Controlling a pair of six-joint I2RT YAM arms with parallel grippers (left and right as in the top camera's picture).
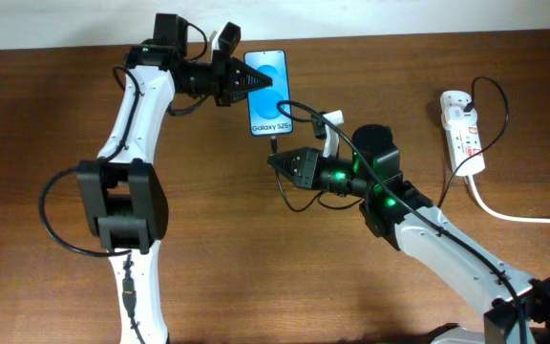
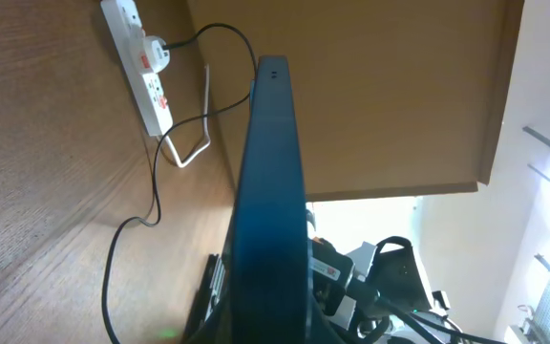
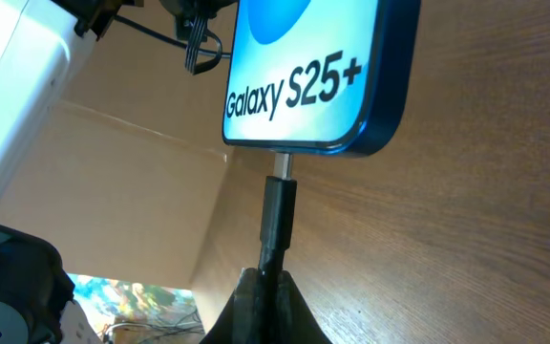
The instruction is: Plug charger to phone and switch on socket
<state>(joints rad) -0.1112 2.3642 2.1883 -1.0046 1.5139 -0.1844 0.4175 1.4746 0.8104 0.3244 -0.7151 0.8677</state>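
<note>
The phone [image 1: 267, 91] with its bright blue screen is held up over the table's back centre. My left gripper [image 1: 252, 86] is shut on its left side; the left wrist view shows the phone [image 2: 270, 191] edge-on between the jaws. My right gripper [image 1: 277, 161] is shut on the charger plug [image 3: 278, 215], just below the phone [image 3: 323, 67]. The plug's metal tip sits at the port in the phone's bottom edge. The thin black charger cable [image 1: 490, 124] runs right to the white socket [image 1: 462, 129], where its adapter is plugged in. The socket also shows in the left wrist view [image 2: 141, 62].
The socket's thick white cord [image 1: 514, 212] trails off the right edge. Cardboard walls [image 2: 380, 86] stand around the wooden table. The left arm's base [image 1: 122, 205] stands at the left, with black robot cables looping beside it.
</note>
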